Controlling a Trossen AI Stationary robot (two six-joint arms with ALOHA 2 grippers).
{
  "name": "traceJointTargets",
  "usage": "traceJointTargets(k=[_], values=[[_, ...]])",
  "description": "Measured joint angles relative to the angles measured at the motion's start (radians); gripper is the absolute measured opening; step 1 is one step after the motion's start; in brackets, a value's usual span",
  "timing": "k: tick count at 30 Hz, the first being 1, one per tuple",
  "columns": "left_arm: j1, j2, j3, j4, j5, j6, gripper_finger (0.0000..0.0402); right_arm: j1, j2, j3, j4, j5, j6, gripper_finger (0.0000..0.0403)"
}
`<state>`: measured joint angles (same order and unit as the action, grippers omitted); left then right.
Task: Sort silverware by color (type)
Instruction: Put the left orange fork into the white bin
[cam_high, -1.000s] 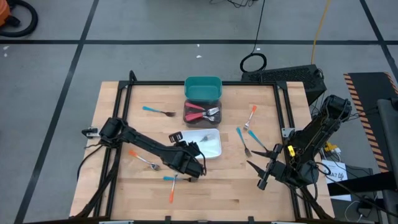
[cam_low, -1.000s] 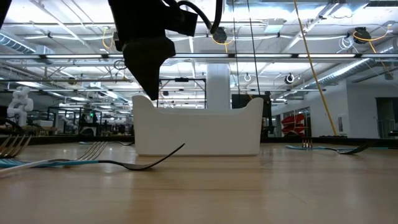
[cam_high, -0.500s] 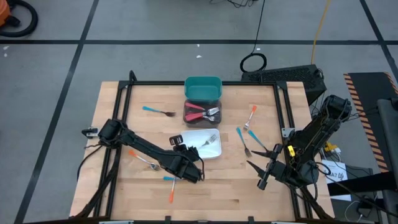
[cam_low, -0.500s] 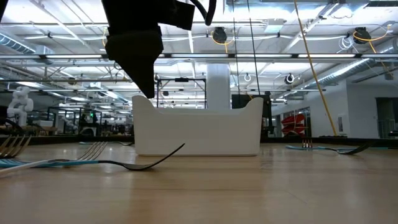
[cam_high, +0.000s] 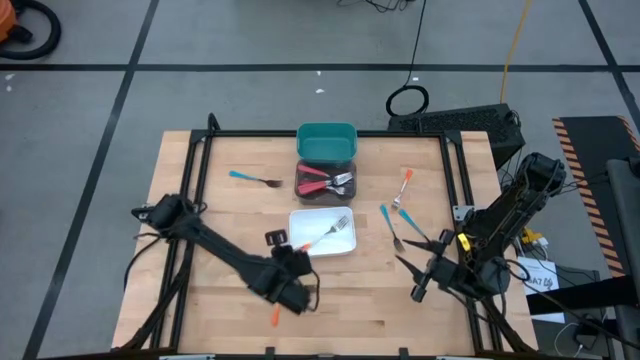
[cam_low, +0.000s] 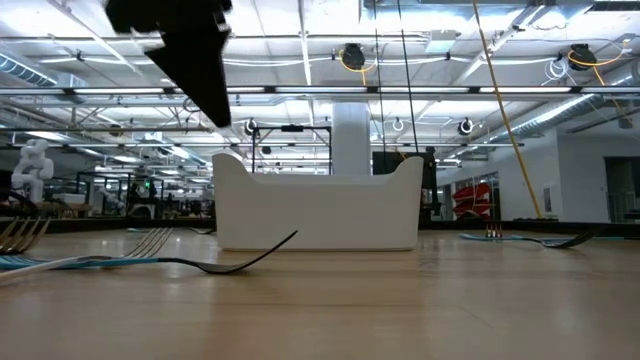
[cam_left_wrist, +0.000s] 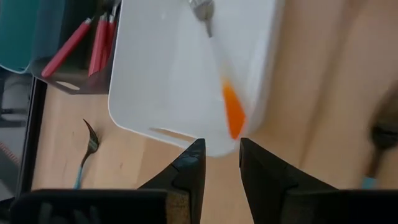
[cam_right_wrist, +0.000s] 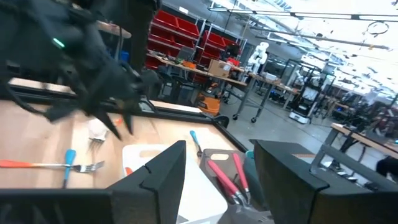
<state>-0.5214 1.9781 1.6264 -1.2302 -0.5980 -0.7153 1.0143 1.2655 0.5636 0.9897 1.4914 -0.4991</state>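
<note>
Left gripper (cam_high: 300, 297) sits over the front of the table, just in front of the white bin (cam_high: 300, 243), fingers (cam_left_wrist: 189, 169) slightly apart with nothing between them. One orange-handled fork (cam_high: 326, 234) lies diagonally in the white bin (handle end points toward the gripper in the wrist view). Another orange fork (cam_high: 274, 317) on the wood just beside the gripper. Red-handled forks (cam_high: 322, 183) in the dark bin (cam_high: 302, 166), teal bin (cam_high: 326, 141) behind it. Blue fork (cam_high: 254, 179) back left; an orange fork (cam_high: 403, 187) and blue forks (cam_high: 389, 224) lie right of the bins. Right gripper (cam_high: 419, 293) waits over the right side of the table, fingers wide apart, empty.
</note>
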Motion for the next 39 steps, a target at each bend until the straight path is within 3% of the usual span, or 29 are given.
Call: traceJointTargets(k=[10, 16, 25, 31, 35, 39], values=[[-0.188, -0.024, 0.0, 0.018, -0.025, -0.122, 0.0099, -0.056, 0.0, 0.0, 0.0, -0.003, -0.019, 0.0185], [-0.298, -0.024, 0.0, 0.116, -0.04, -0.17, 0.0099, -0.071, 0.0, 0.0, 0.0, -0.004, -0.021, 0.0185], [-0.406, 0.024, 0.0, 0.292, -0.194, -0.422, 0.0099, -0.071, 0.0, 0.0, -0.001, -0.004, 0.043, 0.0185], [-0.414, 0.043, 0.0, 0.099, -0.208, -0.467, 0.0099, -0.071, 0.0, 0.0, -0.062, -0.004, 0.133, 0.0185], [-0.404, 0.043, 0.0, -0.133, -0.135, -0.458, 0.0099, -0.07, 0.001, 0.0, -0.09, -0.004, 0.166, 0.0185], [-0.391, 0.044, 0.0, -0.22, -0.069, -0.451, 0.0099, -0.07, 0.001, 0.0, -0.089, -0.004, 0.159, 0.0185]])
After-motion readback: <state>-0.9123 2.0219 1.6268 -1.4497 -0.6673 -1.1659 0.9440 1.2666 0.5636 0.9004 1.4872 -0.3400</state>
